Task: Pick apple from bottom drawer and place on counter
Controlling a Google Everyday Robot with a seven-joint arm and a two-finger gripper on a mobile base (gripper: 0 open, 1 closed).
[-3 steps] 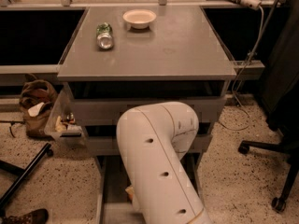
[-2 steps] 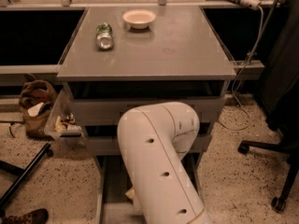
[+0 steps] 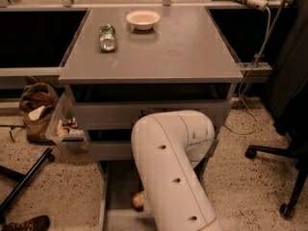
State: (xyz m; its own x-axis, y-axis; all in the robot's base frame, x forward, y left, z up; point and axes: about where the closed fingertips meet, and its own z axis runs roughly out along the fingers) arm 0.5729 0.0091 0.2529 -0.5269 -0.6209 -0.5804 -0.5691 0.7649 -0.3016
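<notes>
Nearest to you, the white arm point(image 3: 174, 177) is filling the lower middle of the view, bending down over the open bottom drawer point(image 3: 118, 189). The gripper is lying somewhere behind that arm, out of sight, so you cannot tell how it is set or whether it is holding anything. The apple point(image 3: 138, 200) is sitting on the drawer floor, peeking out just at the arm's left edge, red with a paler patch.

Above it, the two shallower drawers are showing their grey fronts. A clear bin point(image 3: 67, 127) of small items is standing at the cabinet's left side, and a brown bag point(image 3: 36, 107) is slumping on the speckled floor beyond it. An office chair base point(image 3: 284, 177) is standing at the right.

Further back, the counter point(image 3: 187, 54) is carrying a green can point(image 3: 107, 36) lying on its side and a white bowl point(image 3: 143, 19) near the far edge, the two close together but apart.
</notes>
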